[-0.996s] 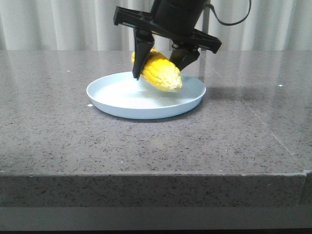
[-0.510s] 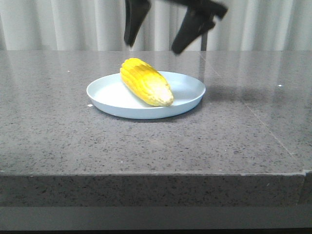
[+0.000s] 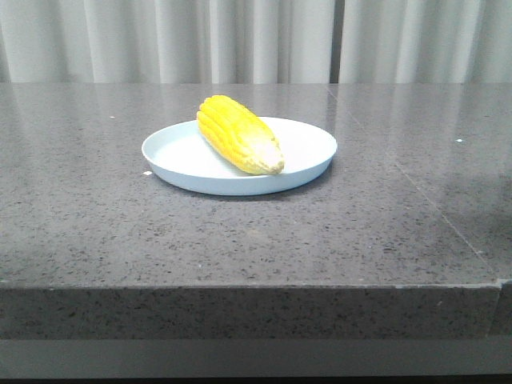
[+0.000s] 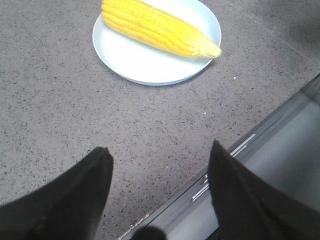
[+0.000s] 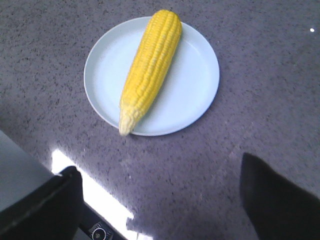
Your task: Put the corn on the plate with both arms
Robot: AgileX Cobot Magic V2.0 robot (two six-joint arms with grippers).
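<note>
A: Left gripper (image 4: 157, 160) status?

B: Partly open, nothing between the fingers, hanging over bare table (image 4: 60, 100) near the front edge, well apart from the plate (image 4: 145, 62). Right gripper (image 5: 160, 185) is wide open, holding nothing, plate (image 5: 195, 75) beyond it. Neither arm shows in the front view.

A: Corn?

B: Lying on the plate (image 3: 180, 148), resting on its side. Task looks done to me.

A: Orientation?

B: In the front view the long axis of the corn (image 3: 238, 133) runs diagonally: blunt end back-left, pale tapered tip front-right, toward the robot. The tip reaches the rim, maybe slightly over it; see the right wrist view (image 5: 150, 65).

A: If it needs re-gripping?

B: I'd guess stiff, moderately light, and round, so it can roll. The kernel rows should give grip. Take it mid-cob (image 4: 155, 27), jaws across the axis. Avoid the taper; it would likely slip out.
</note>
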